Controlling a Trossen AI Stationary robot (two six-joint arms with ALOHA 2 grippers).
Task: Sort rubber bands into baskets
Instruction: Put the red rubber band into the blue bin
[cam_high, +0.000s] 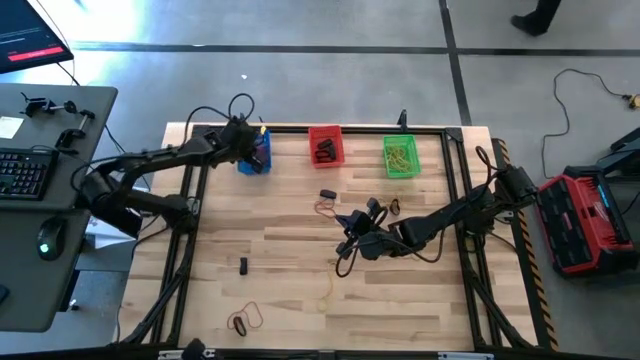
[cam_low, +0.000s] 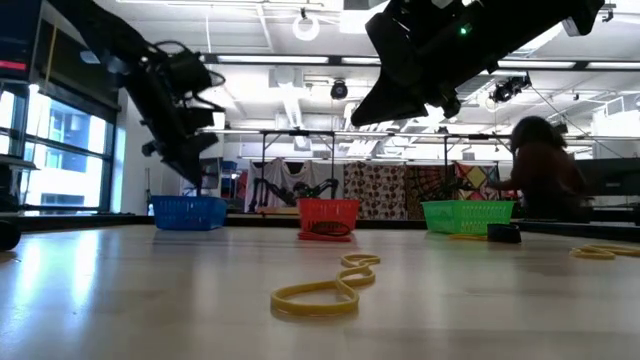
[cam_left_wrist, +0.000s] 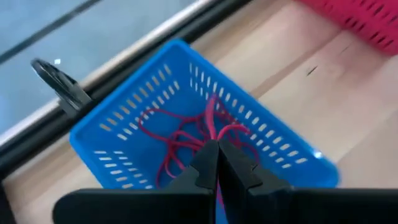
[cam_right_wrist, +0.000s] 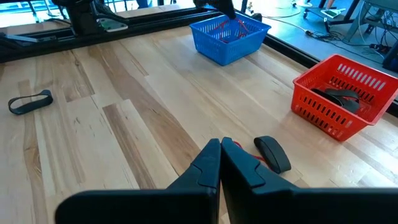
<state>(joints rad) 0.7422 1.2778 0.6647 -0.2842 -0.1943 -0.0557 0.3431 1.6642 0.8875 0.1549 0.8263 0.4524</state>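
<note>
Right claw (cam_right_wrist: 220, 144) hangs low over the wooden worktop (cam_right_wrist: 124, 124), fingers pressed together, empty, near a thin red band on the wood; a thick black band (cam_right_wrist: 272, 153) lies just beyond. Further off, the left claw (cam_left_wrist: 217, 149), tips pressed together, hovers over the blue mesh basket (cam_left_wrist: 124, 118), red loops (cam_left_wrist: 186, 134) tangled below, likely dropping one.

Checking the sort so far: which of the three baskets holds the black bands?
The red basket, the middle one of the row. Thick black bands lie inside it, while the blue basket holds thin red loops and the green basket yellowish ones.
</note>
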